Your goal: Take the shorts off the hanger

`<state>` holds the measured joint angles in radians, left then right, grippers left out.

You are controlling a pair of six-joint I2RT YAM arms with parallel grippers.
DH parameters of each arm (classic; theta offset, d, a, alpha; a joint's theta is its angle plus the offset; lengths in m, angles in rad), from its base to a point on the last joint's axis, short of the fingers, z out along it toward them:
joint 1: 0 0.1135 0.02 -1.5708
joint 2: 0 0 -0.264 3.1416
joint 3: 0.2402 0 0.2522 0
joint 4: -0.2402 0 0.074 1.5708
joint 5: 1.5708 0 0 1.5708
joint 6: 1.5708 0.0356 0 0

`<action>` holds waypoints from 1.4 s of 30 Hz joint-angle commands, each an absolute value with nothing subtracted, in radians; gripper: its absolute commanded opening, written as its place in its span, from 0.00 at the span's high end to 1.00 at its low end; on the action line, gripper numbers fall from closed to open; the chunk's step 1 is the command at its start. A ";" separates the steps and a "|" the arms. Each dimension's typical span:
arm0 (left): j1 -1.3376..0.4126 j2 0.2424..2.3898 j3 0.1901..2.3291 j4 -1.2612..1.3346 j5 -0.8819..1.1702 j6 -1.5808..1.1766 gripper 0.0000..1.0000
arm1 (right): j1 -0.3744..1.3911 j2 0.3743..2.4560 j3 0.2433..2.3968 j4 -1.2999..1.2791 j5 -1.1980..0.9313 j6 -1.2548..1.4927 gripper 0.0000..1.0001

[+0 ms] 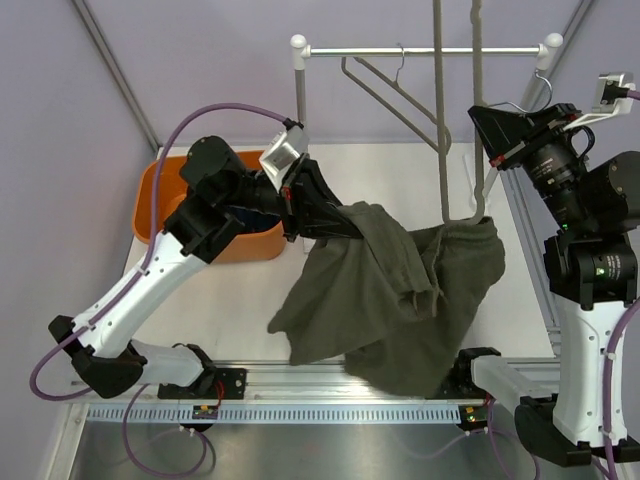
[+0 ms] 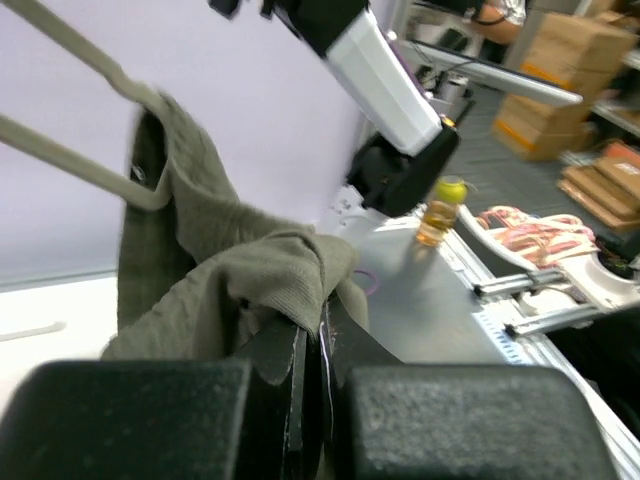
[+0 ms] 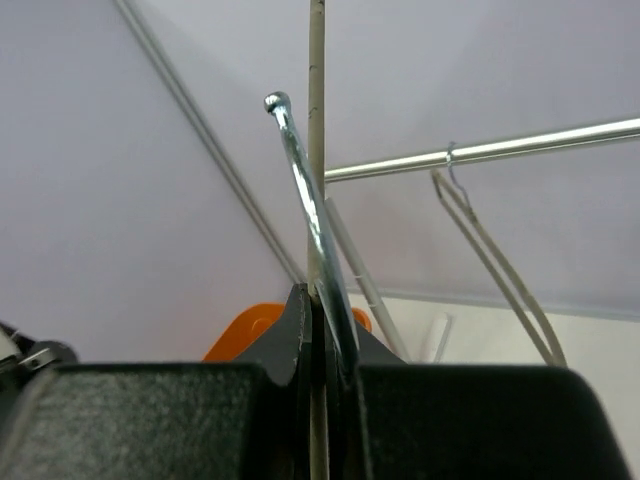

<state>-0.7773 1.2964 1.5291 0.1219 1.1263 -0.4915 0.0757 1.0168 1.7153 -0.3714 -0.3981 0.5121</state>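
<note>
The olive green shorts [image 1: 400,300] hang in a loose bunch over the table's front, one edge still caught on the lower end of the beige hanger [image 1: 441,120]. My left gripper [image 1: 342,224] is shut on a fold of the shorts; the left wrist view shows the cloth [image 2: 240,270] pinched at the jaw tips [image 2: 322,322], with the hanger bars [image 2: 80,160] behind it. My right gripper [image 1: 487,130] is shut on the hanger, holding it upright; the right wrist view [image 3: 325,298] shows its metal hook [image 3: 302,170] between the jaws. Dark navy cloth [image 1: 262,222] lies in the orange bin.
An orange bin [image 1: 158,200] stands at the back left behind the left arm. A white rail [image 1: 420,50] across the back carries a second, bare hanger [image 1: 390,95]. A metal track [image 1: 300,378] runs along the table's front edge.
</note>
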 commanded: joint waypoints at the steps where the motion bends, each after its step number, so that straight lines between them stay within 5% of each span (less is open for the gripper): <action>1: -0.773 1.285 1.676 -0.113 1.002 -0.321 1.00 | 0.072 0.968 1.678 -0.180 -0.207 0.543 1.00; 14: -0.558 1.266 2.065 -0.255 0.265 -0.126 1.00 | 0.072 0.980 1.782 -0.394 -0.138 0.417 1.00; 21: -0.535 1.244 1.993 0.068 -0.194 0.121 1.00 | 0.072 0.974 1.816 -0.489 -0.166 0.382 1.00; 30: -0.402 1.425 1.911 0.420 -0.307 0.322 1.00 | 0.071 0.971 1.775 -0.508 -0.189 0.356 1.00; 42: -0.195 1.532 1.651 0.443 -0.327 0.043 1.00 | 0.072 0.957 1.723 -0.564 -0.199 0.315 1.00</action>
